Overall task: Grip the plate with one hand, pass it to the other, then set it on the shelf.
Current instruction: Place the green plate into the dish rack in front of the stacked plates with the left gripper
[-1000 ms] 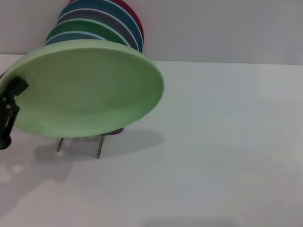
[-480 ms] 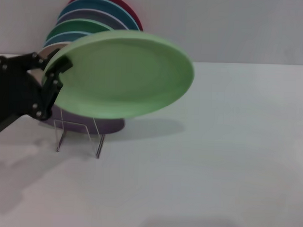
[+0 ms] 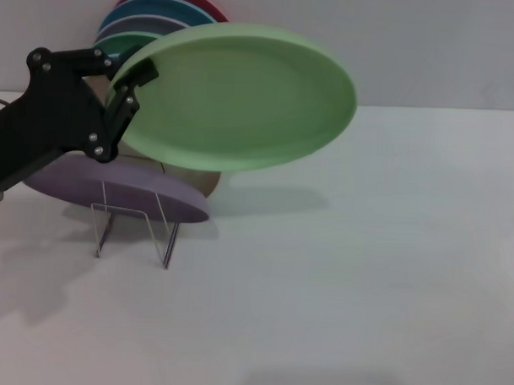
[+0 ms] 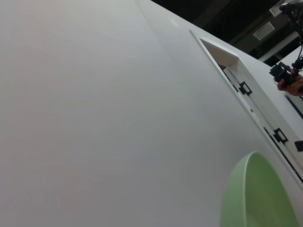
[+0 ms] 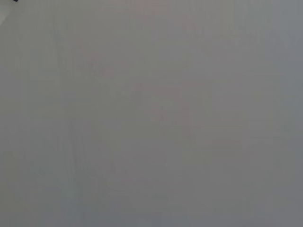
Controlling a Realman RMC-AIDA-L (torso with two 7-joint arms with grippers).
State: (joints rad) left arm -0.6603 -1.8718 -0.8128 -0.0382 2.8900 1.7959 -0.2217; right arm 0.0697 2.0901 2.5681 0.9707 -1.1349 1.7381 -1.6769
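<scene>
Above shelf (image 3: 133, 230): plate (image 3: 239, 99) in L gripper (image 3: 132, 87).

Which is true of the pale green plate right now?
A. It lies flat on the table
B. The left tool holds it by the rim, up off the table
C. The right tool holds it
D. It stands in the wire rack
B: in the head view the left tool is clamped on the plate at its rim, with the plate lifted clear of the table and the wire rack.

White table (image 3: 364, 272), wire shelf (image 3: 136, 229) standing on it
</scene>
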